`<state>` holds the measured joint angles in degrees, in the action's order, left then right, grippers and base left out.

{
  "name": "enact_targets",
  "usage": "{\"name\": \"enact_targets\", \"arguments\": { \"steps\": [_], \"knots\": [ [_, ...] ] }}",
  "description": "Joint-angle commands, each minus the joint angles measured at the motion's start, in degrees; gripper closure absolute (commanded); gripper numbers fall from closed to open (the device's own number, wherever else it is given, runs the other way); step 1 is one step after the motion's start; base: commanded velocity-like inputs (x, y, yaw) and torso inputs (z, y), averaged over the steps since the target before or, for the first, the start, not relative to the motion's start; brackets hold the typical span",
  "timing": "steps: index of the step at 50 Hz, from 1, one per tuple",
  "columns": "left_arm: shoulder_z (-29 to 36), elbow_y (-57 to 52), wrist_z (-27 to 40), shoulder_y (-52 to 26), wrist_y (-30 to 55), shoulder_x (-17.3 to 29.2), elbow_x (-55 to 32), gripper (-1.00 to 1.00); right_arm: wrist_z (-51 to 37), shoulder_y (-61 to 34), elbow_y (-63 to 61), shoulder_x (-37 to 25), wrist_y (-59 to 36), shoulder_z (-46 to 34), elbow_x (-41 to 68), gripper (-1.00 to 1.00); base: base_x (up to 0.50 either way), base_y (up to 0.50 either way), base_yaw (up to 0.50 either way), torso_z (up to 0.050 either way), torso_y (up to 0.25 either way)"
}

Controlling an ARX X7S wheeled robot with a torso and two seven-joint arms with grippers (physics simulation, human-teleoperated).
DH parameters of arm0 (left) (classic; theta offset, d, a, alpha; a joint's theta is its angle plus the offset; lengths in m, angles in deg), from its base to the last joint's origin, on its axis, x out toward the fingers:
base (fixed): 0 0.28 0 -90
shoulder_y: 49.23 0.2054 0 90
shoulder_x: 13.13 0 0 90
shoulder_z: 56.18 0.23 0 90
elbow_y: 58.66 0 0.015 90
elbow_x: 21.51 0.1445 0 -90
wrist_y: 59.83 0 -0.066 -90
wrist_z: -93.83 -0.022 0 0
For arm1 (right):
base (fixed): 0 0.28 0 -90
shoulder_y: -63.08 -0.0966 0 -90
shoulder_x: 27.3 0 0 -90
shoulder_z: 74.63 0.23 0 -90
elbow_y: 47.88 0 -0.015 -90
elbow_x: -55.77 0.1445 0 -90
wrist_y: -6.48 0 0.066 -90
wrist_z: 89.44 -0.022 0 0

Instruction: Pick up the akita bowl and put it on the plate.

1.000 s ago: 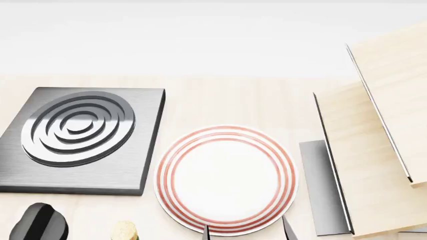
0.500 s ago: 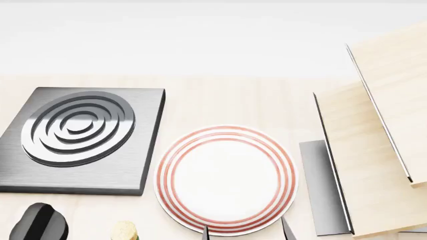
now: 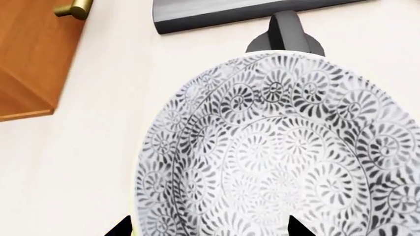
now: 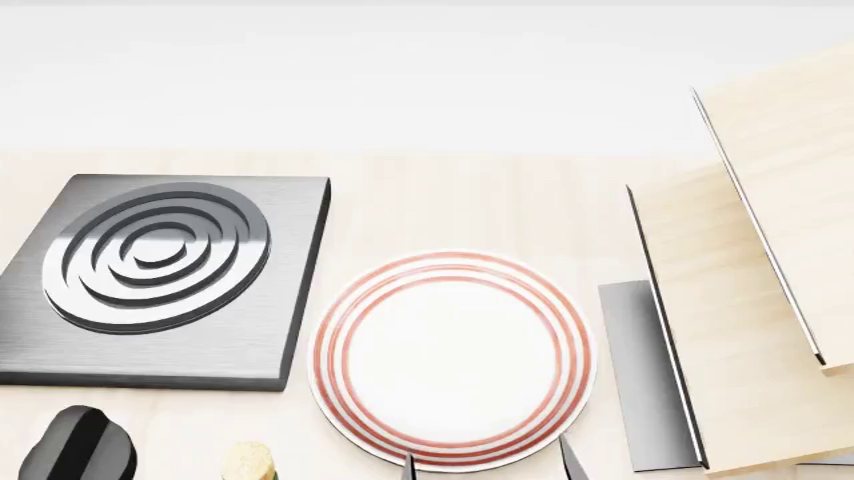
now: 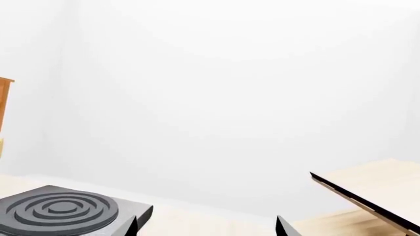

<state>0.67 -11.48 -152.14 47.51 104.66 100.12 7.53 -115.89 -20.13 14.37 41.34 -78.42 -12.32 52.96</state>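
The akita bowl [image 3: 276,147], white with a dense grey-black floral pattern, fills the left wrist view. My left gripper [image 3: 208,228] is open close over it, one dark fingertip [image 3: 121,229] just outside the rim and the other over the bowl's inside. The head view does not show the bowl. The plate [image 4: 451,360], white with red rings, lies flat in the middle of the light wooden counter. My right gripper [image 4: 490,463] is open at the plate's near edge with nothing between its fingers; its wrist view looks past the plate.
A square grey burner [image 4: 160,275] with circular grooves sits left of the plate, a black knob [image 4: 78,445] and a small cork-coloured thing [image 4: 247,462] in front of it. Light wooden panels [image 4: 747,300] stand at the right. An orange cabinet [image 3: 29,59] with a brass handle [image 3: 75,9] stands to the left of the bowl.
The right gripper's fingertips at the bottom of the head view have edged slightly left. Nothing else has visibly moved.
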Motion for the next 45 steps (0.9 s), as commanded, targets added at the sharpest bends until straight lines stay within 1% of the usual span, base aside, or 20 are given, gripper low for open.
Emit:
{"name": "enact_targets", "arguments": {
  "steps": [1,16,24,30,36,45],
  "knots": [
    [-1.3,0.9,0.0,0.4,-0.2,-0.1,0.0,-1.00,-0.2,0.0,0.1,-0.1,0.0,-0.1,0.1,-1.00,0.00,0.00,0.00,0.000,0.000],
    [-4.1,1.9,0.3,2.0,-2.5,-0.8,-0.7,-1.00,-0.3,-0.2,0.1,-0.2,-0.4,-0.6,-0.1,-1.00,0.00,0.00,0.00,0.000,0.000],
    [-4.5,2.5,0.6,2.0,-2.9,-0.9,-0.9,-1.00,-0.3,-0.5,0.4,-0.2,-0.3,-0.8,0.0,-1.00,0.00,0.00,0.00,0.000,0.000],
    [-3.1,4.1,1.8,1.8,-3.9,-1.4,-0.8,-1.00,-0.4,-0.6,1.1,-0.2,0.2,-0.8,0.2,-1.00,0.00,0.00,0.00,0.000,0.000],
    [-0.8,5.7,1.7,0.8,-1.5,-0.2,-0.3,-1.00,-0.4,-0.7,1.3,-0.1,0.2,-1.0,0.2,-1.00,0.00,0.00,0.00,0.000,0.000],
    [1.0,8.8,3.1,-0.9,-0.8,0.2,0.0,-1.00,-0.5,-0.7,1.7,-0.3,0.6,-1.1,0.3,-1.00,0.00,0.00,0.00,0.000,0.000]
  ]
}}
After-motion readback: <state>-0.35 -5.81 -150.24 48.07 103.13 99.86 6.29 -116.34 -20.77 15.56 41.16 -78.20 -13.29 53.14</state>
